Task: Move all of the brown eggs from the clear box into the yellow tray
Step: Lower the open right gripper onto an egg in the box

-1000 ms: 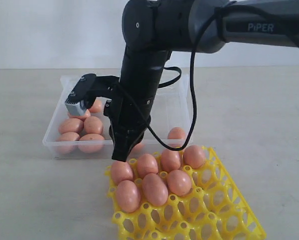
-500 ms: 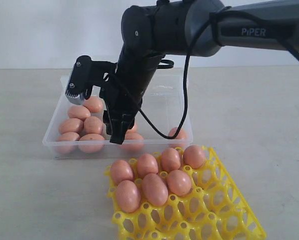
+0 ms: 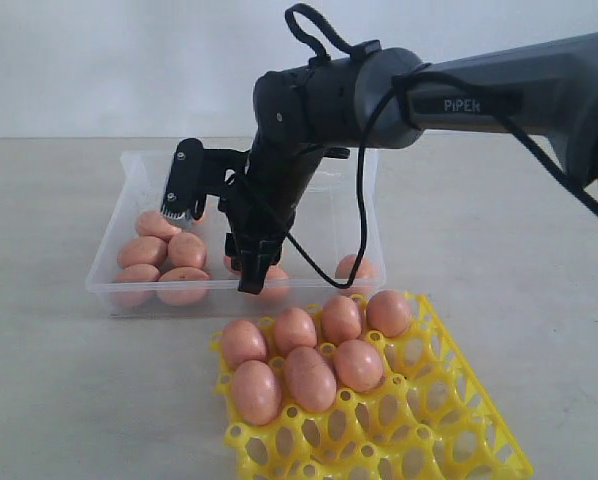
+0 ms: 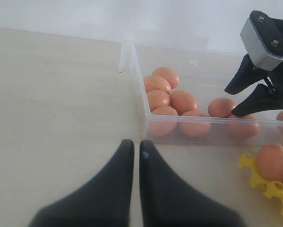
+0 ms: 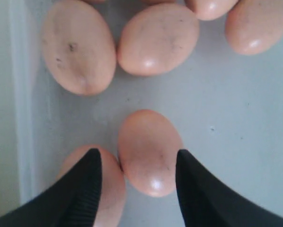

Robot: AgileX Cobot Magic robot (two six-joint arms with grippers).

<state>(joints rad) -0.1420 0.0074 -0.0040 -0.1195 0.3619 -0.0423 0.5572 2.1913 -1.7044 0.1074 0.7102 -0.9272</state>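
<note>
The clear box (image 3: 107, 290) holds several brown eggs (image 3: 184, 250) along its left and front sides. My right gripper (image 3: 251, 280) reaches down into the box, open. In the right wrist view it (image 5: 137, 158) straddles one egg (image 5: 148, 151) lying on the box floor, with a gap only on the left side. A second egg (image 5: 110, 189) lies partly under one finger. Several eggs (image 3: 309, 375) sit in the back cups of the yellow tray (image 3: 429, 430). My left gripper (image 4: 137, 144) is shut and empty, over bare table near the box's corner (image 4: 137, 80).
The tray stands just in front of the box, its near rows of cups unfilled. The right arm's cable loops over the box's middle (image 3: 364, 200). Bare table lies left and right of both containers.
The right gripper has swung from the tray's back edge into the box, dropped among the eggs and opened. The left gripper shows only now.
</note>
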